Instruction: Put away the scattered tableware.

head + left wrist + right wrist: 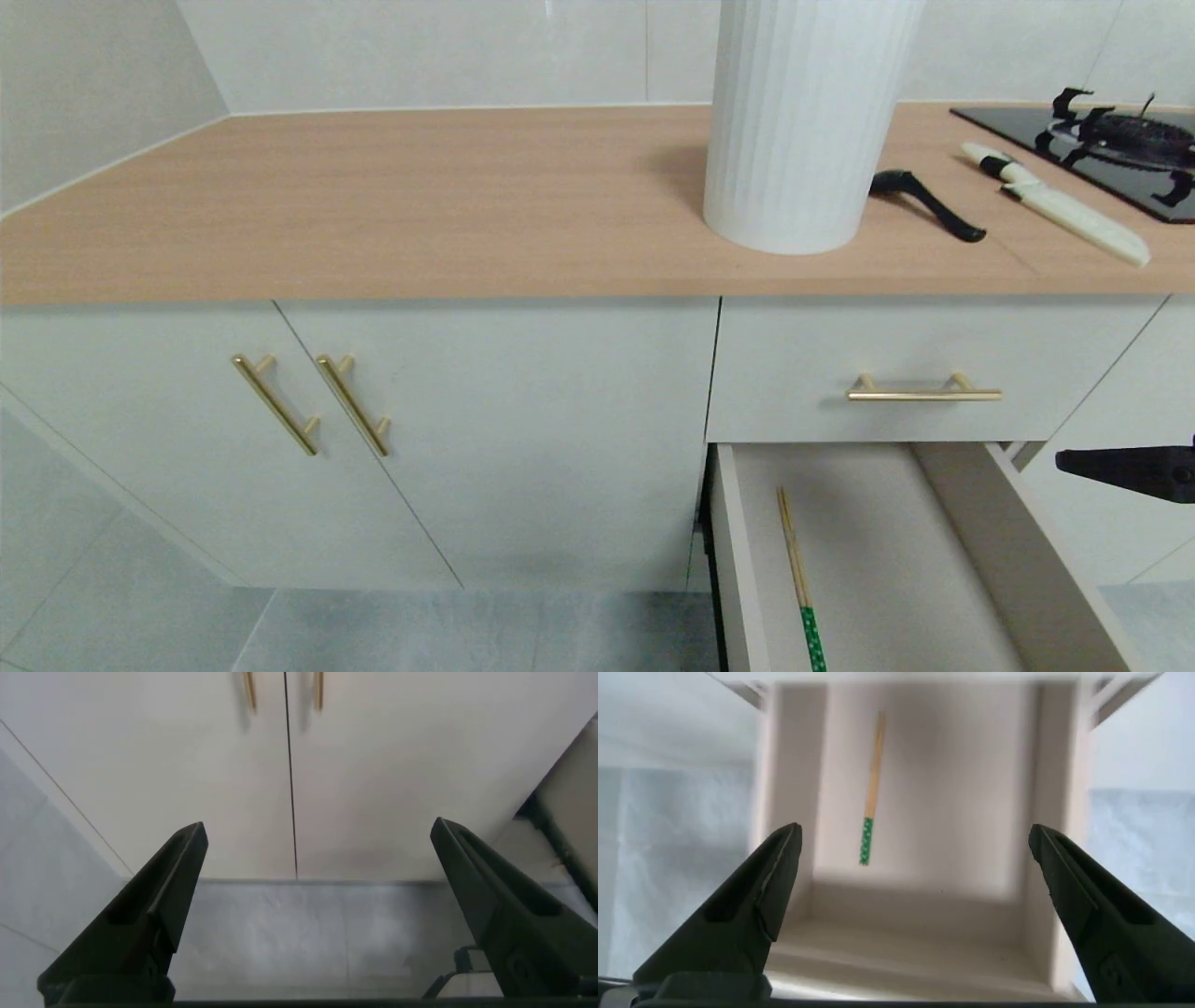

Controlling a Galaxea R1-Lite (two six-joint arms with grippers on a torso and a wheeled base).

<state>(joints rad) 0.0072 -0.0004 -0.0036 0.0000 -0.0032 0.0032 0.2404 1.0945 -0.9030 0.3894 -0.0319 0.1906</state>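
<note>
The left end effector [318, 826] is wide open and holds nothing. It hangs in front of the white cupboard doors [392, 765]. The right end effector [913, 833] is wide open too and holds nothing. It is above the open drawer [924, 896]. The chopsticks [870, 793] with green ends lie inside the drawer. On the table [420, 205], a white knife [1055, 201] lies near the stove [1120, 140]. A black handle [924, 201] lies beside a tall white pot [803, 121].
</note>
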